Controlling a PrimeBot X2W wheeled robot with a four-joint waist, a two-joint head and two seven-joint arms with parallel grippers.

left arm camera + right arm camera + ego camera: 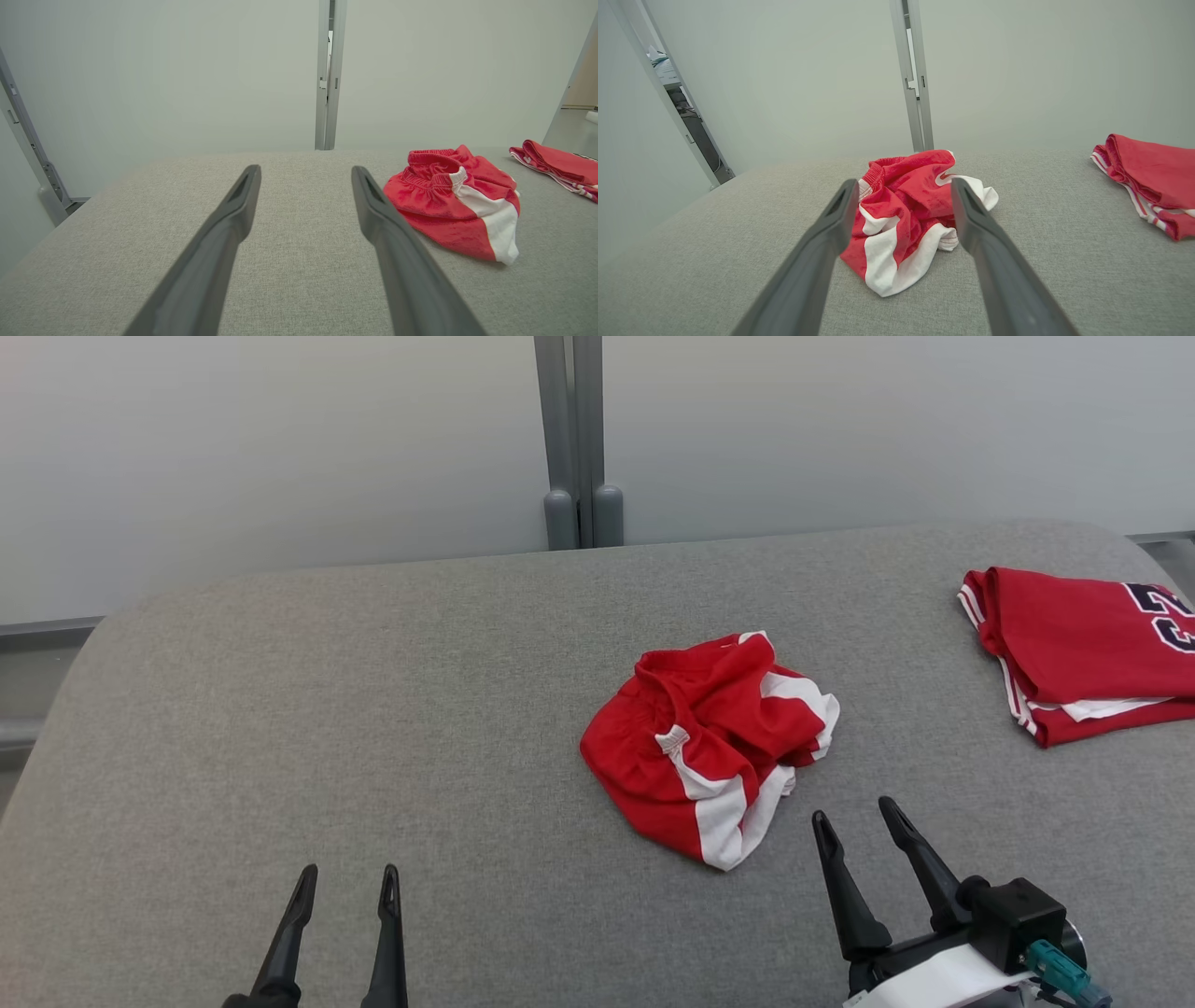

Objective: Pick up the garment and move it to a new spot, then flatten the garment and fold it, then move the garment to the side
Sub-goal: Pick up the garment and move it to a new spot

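The garment (711, 744) is a crumpled pair of red shorts with white side stripes, lying in a heap near the middle of the grey table (373, 728). My right gripper (854, 813) stands open just short of the heap's near right edge, its fingers pointing at it and holding nothing. In the right wrist view the garment (903, 214) sits straight ahead between the open fingers. My left gripper (348, 875) is open and empty at the lower left, well away from the heap. The left wrist view has the garment (455, 200) off to the right of its fingers.
A folded red jersey (1088, 649) with white trim and dark numerals lies at the table's far right edge, also seen in the right wrist view (1153, 179). A grey post (579, 439) stands behind the table against a pale wall. The table's left half is bare fabric.
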